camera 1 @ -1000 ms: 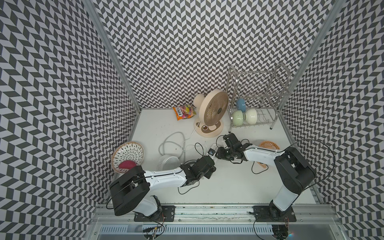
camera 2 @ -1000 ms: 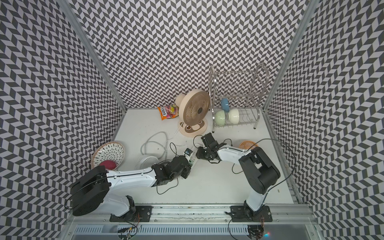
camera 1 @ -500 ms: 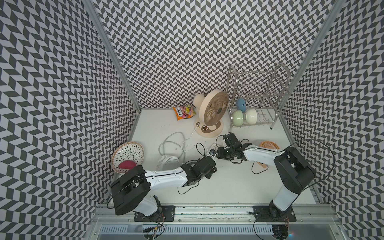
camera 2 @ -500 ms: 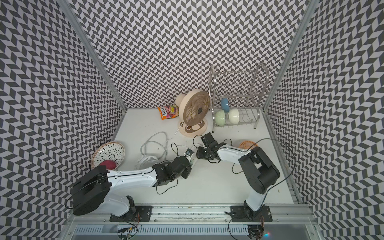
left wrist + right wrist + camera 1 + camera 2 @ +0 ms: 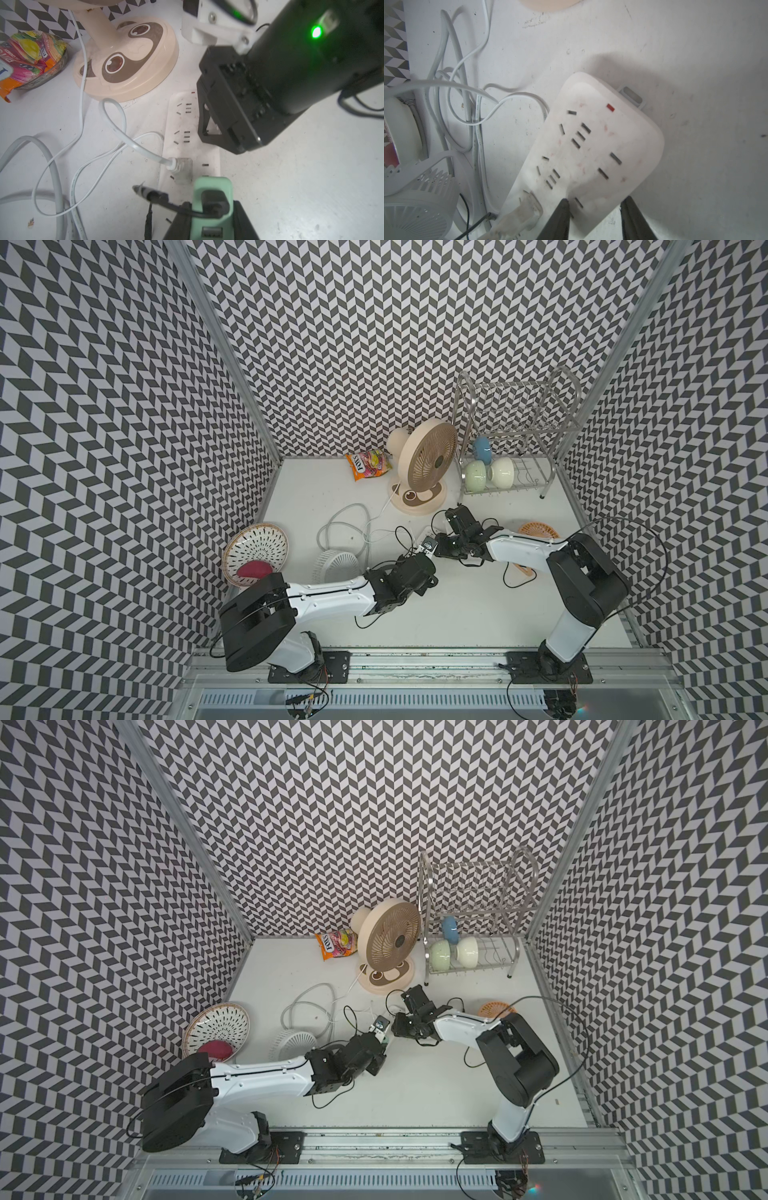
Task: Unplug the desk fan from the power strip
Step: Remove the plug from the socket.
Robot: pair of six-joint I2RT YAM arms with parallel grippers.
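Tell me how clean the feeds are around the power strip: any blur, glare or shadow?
Left wrist view: power strip sharp, green light blown out. Right wrist view: the strip's outlets fairly sharp, plug smeared, right gripper dark and soft, a soft shadow on the table. Both top views: evenly lit, walls bowed.

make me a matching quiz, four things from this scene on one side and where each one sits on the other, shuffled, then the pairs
1 candy bag
2 green bowl
3 power strip
4 pink object

a in the dish rack
b in the woven basket
c on the table, in front of the desk fan
d by the back wall

Pairs: 1-d, 2-a, 3-c, 4-b
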